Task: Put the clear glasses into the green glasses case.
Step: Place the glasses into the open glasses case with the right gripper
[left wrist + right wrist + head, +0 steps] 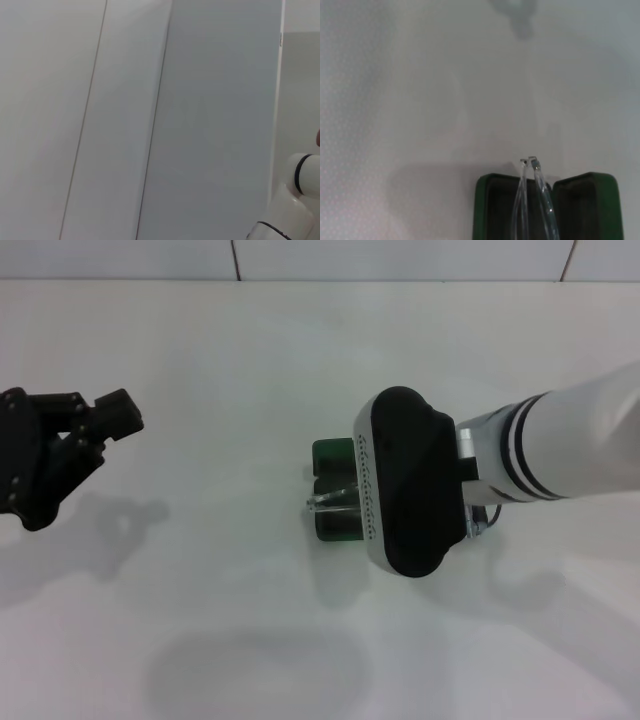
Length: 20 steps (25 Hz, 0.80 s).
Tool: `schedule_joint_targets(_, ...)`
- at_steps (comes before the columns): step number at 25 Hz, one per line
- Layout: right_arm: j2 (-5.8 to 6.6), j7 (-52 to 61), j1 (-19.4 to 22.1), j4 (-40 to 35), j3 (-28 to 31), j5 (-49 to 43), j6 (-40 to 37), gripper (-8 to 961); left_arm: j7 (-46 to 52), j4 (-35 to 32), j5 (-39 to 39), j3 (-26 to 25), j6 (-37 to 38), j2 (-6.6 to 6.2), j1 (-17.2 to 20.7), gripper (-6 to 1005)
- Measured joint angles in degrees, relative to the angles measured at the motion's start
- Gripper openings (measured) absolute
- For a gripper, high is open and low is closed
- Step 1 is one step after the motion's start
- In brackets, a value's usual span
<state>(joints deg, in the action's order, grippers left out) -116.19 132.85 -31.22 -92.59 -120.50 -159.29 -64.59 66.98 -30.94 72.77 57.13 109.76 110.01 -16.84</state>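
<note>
The green glasses case [333,455] lies open at the table's centre, mostly covered by my right arm's black wrist housing [410,480]; the right gripper itself is hidden underneath. In the right wrist view both dark-lined halves of the green glasses case [490,210] show. The thin arms of the clear glasses [535,200] stand mostly over the left half, their tips reaching past the case's edge. In the head view those clear glasses [328,500] poke out from under the housing, over the case. My left gripper [110,418] hovers far left, away from both.
A white table [220,360] runs back to a tiled wall [300,258]. The left wrist view shows only pale wall panels and part of a white robot arm [295,200].
</note>
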Motion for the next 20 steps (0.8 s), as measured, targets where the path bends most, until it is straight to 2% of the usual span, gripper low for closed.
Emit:
schedule_joint_targets(11, 0.00, 7.9, 0.1, 0.3, -4.3, -6.5, 0.5, 77, 0.0, 0.1, 0.4, 0.0, -0.2, 0.03, 0.2, 47)
schedule_joint_targets(20, 0.00, 8.3, 0.6, 1.5, -4.7, -7.3, 2.1, 77, -0.2, 0.6, 0.4, 0.0, -0.2, 0.12, 0.3, 47)
